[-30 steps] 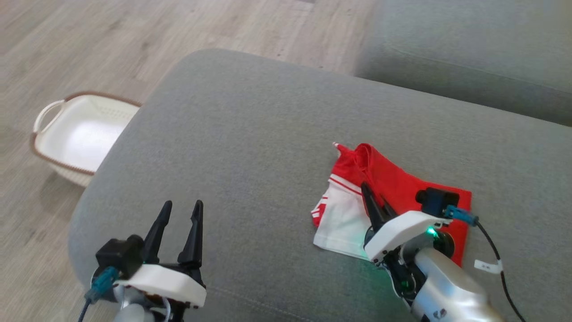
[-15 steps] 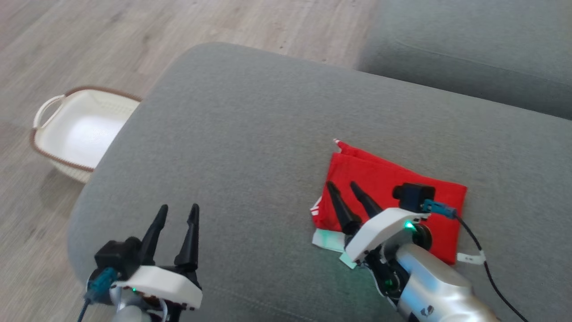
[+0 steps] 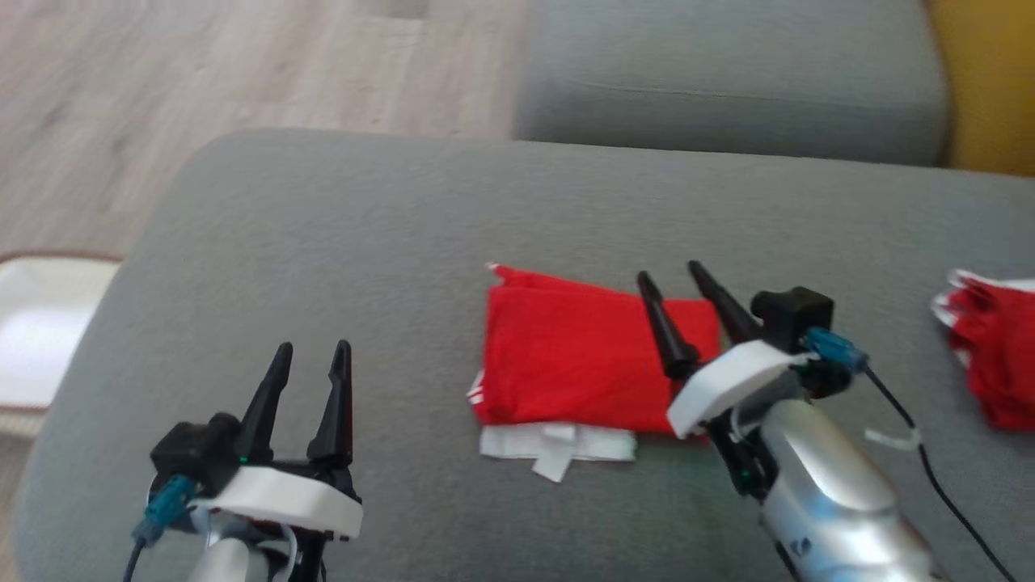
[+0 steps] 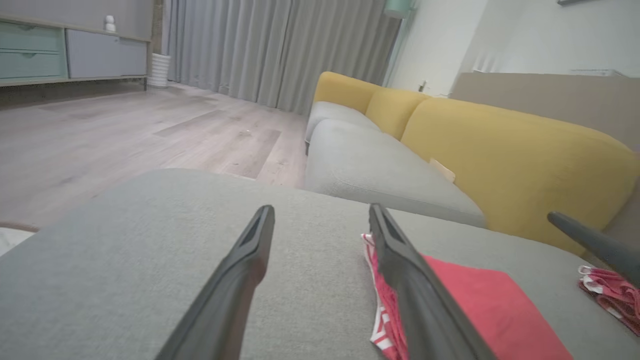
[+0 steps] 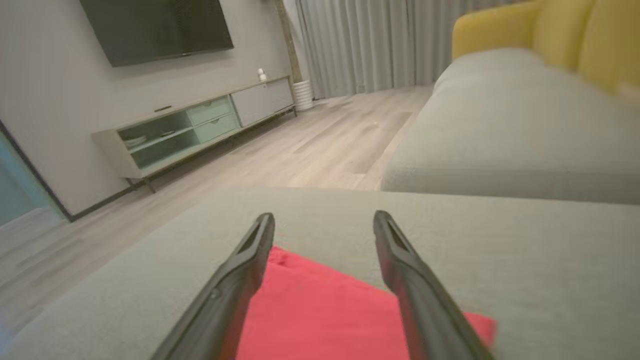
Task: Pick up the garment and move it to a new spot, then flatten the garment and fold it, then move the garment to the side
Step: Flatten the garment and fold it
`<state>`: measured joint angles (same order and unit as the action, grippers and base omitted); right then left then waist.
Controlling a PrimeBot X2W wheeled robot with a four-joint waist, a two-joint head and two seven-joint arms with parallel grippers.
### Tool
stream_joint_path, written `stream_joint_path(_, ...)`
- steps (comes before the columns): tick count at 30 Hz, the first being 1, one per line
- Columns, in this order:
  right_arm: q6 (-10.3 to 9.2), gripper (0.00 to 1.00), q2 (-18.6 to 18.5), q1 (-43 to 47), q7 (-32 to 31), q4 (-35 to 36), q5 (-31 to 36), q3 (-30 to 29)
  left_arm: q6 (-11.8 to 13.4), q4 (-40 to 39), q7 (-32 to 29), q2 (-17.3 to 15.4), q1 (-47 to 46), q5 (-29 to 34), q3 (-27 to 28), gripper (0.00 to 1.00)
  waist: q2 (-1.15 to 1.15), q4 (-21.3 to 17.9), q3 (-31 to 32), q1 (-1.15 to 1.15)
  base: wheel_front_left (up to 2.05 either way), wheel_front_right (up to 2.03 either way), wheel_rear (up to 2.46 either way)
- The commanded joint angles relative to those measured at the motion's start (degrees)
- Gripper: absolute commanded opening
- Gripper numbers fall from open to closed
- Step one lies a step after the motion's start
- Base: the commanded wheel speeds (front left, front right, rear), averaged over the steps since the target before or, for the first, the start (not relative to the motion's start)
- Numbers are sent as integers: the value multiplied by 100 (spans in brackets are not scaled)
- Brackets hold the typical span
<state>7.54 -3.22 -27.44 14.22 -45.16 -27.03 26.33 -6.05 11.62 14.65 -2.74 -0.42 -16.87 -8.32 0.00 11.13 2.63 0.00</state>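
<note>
The folded red garment (image 3: 582,356) lies flat near the middle of the grey sofa cushion (image 3: 364,242), with a white strip showing along its front side. The right jaws stand wide apart over its right end, holding nothing. The left jaws, equally wide and empty, are near the cushion's front left corner. Another red cloth (image 3: 990,364) lies at the right edge.

- Garment (image 3: 582,356): soft red cloth, matt (white cloth edge below).
- Sofa cushion (image 3: 364,242): grey woven fabric, slightly rough.
- Floor (image 3: 202,65): pale wood, smooth.
- Fingers (image 3: 665,331): matt black plastic.
</note>
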Motion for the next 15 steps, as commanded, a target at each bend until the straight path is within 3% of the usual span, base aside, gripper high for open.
stream_joint_path(1, -5, 100, 33, 106, 77, 296, 351, -132, 44, -244, 35, -14, -225, 4, 199, 100, 0, -330, 57, 0, 0, 0, 0)
stream_joint_path(8, -5, 100, 32, 850, 77, 1249, 1674, -1143, 245, -477, 35, -14, -244, -99, 289, 100, 0, -808, 59, 0, 0, 0, 0)
stream_joint_path(15, -5, 100, 33, 1464, 77, 2132, 1708, -1811, 354, -641, 35, -14, -205, -113, 330, 100, 0, -1062, 22, 0, 0, 0, 0)
